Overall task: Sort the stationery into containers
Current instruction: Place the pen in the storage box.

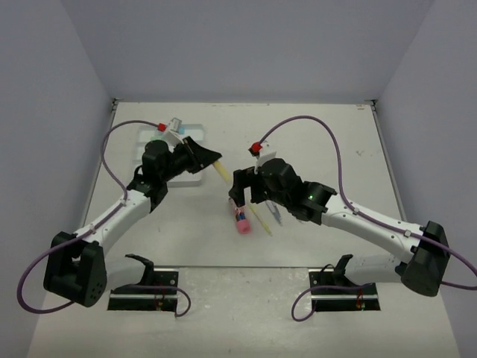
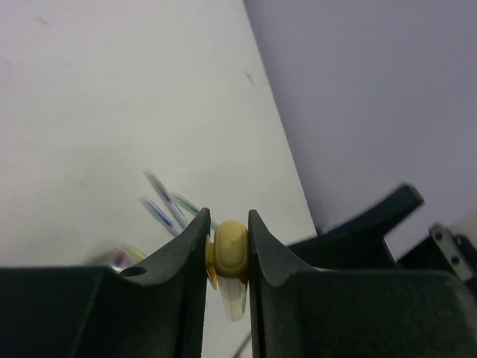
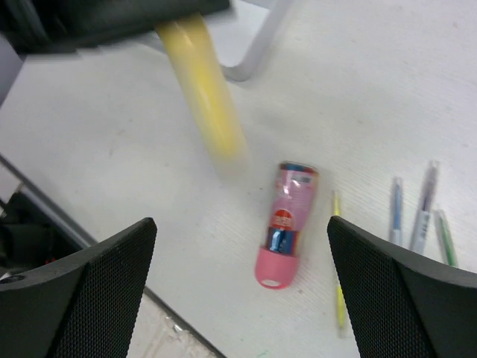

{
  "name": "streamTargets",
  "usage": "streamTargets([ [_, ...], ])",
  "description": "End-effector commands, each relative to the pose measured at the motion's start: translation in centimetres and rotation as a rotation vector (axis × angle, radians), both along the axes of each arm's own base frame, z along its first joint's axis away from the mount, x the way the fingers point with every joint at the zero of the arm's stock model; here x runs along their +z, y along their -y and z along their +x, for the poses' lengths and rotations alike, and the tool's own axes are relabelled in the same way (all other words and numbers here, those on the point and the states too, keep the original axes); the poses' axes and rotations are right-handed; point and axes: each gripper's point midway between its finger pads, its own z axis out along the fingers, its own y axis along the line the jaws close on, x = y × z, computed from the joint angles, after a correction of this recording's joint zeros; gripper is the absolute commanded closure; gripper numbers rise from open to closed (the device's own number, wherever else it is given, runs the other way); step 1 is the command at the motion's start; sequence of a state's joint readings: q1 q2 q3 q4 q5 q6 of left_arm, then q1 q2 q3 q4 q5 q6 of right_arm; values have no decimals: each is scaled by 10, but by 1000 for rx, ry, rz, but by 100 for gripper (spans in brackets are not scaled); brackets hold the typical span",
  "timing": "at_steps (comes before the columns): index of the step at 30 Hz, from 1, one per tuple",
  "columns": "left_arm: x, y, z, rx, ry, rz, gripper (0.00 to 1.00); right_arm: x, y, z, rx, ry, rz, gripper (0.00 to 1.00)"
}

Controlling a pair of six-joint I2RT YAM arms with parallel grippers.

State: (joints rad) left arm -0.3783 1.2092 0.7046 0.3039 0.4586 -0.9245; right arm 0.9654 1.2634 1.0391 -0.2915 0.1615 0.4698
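Note:
My left gripper [image 1: 209,157] is shut on a thick yellow marker [image 1: 222,173], which sticks out toward the table's middle. In the left wrist view the marker's rounded end [image 2: 230,250] is pinched between the fingers of the left gripper [image 2: 229,227]. My right gripper [image 1: 250,195] hangs open above a stubby pink stationery piece [image 1: 242,221] and holds nothing. The right wrist view shows that pink piece [image 3: 288,224] lying between the wide fingers of the right gripper [image 3: 242,280], with the blurred yellow marker [image 3: 206,101] beyond it. The translucent tray [image 1: 192,127] lies under the left arm, mostly hidden.
A thin yellow pen [image 3: 339,280] lies right of the pink piece. Further right lie a blue pen [image 3: 396,211], a grey one [image 3: 425,205] and a green one [image 3: 445,237]. The tray's rounded corner [image 3: 252,56] shows past the marker. Grey walls enclose the table.

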Motion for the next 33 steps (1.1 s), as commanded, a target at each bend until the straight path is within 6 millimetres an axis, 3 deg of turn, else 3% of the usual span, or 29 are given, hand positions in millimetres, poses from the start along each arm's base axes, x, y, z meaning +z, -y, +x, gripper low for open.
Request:
streamTargets([
  [1, -30, -116, 84, 541, -168, 78, 100, -13, 65, 25, -276, -9, -38, 1],
  [3, -37, -166, 112, 740, -230, 68, 100, -19, 85, 24, -314, -12, -39, 1],
  [7, -53, -233, 170, 977, -303, 1, 100, -20, 97, 19, -309, -4, -36, 1],
  [10, -71, -260, 214, 1038, -352, -38, 100, -24, 97, 10, -271, -16, -28, 1],
  [14, -77, -288, 247, 1075, -354, -118, 100, -33, 97, 6, -247, -31, -46, 1],
  [18, -93, -295, 263, 1091, -384, -129, 100, -40, 97, 4, -231, -44, -65, 1],
  [21, -110, -296, 262, 1097, -418, -124, 90, -41, 95, 4, -222, -48, -72, 1],
  [22, -115, -295, 261, 1097, -428, -126, 70, -42, 94, 4, -214, -52, -78, 1],
  [23, -124, -294, 258, 1096, -442, -133, 39, -45, 92, 4, -202, -59, -87, 1],
  [25, -126, -289, 256, 1069, -448, -138, 25, -47, 87, 4, -181, -76, -96, 1],
  [27, -124, -285, 255, 1044, -450, -141, 18, -49, 83, 4, -168, -91, -102, 1],
  [30, -96, -280, 249, 1021, -393, -161, 12, -48, 72, 4, -134, -112, -98, 1],
  [33, -44, -275, 237, 980, -278, -165, 8, -51, 60, 5, -106, -139, -105, 3],
])
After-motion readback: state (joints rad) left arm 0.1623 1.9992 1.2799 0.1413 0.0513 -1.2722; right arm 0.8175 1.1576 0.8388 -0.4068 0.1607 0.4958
